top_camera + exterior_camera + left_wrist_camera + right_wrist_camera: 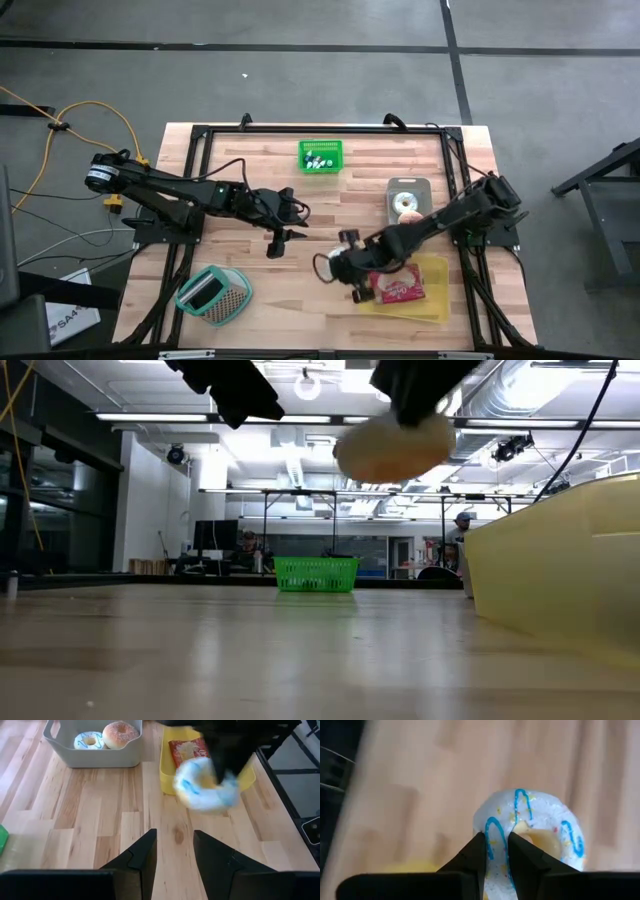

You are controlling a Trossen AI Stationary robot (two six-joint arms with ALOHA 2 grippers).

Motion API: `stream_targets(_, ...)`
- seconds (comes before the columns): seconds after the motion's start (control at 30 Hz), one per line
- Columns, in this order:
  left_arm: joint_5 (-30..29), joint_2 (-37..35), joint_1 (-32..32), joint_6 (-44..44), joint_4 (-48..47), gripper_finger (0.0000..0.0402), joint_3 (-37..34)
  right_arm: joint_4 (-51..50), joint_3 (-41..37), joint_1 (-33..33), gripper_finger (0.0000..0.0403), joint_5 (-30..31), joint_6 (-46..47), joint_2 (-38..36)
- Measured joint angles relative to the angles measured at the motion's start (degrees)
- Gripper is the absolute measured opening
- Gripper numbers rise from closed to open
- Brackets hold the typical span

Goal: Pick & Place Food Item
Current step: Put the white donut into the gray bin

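A donut with white icing and blue stripes hangs in the air beside the left edge of the yellow tray. My right gripper is shut on it. The donut also shows in the left wrist view and high up in the low view. A red food packet lies in the tray. My left gripper stands open and empty over the table's middle, pointing toward the donut. My right gripper pinches the donut's iced ring at one side, beside the hole, between its two fingers. The fingers come slanting down from above. The donut is lifted clear of the table and hangs below the fingers.
A grey bin at the right holds two more donuts. A green basket stands at the far middle. A teal and grey box grater lies near the front left. Bare wood lies between the arms.
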Motion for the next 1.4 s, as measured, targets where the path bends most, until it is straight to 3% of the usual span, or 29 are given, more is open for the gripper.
stream_targets(0.2, 0.01, 0.00, 0.00, 0.04, -0.06, 0.0122, 0.00, -2.15, -1.42, -4.07, 0.0064, 0.08, 0.07, -0.31)
stream_targets(0.43, 0.04, 0.00, 0.00, 0.43, -0.14, 0.0122, 0.00, -0.02, -9.44, -10.31, 0.0064, 3.70, 0.35, -5.75)
stream_targets(0.8, 0.04, 0.00, 0.01, 1.22, 0.45, 0.0122, 0.00, 6.90, -28.79, -17.97, 0.0064, 5.29, 5.44, -24.59)
stream_targets(1.17, 0.03, 0.00, 0.00, 2.74, 0.80, 0.0122, 0.00, 2.90, -37.67, -22.47, 0.0064, 10.33, 11.28, -39.47)
stream_targets(1.4, 0.03, 0.00, 0.01, 4.37, 0.75, 0.0122, 0.00, 2.33, -44.59, -24.83, 0.0064, 11.93, 17.26, -43.95)
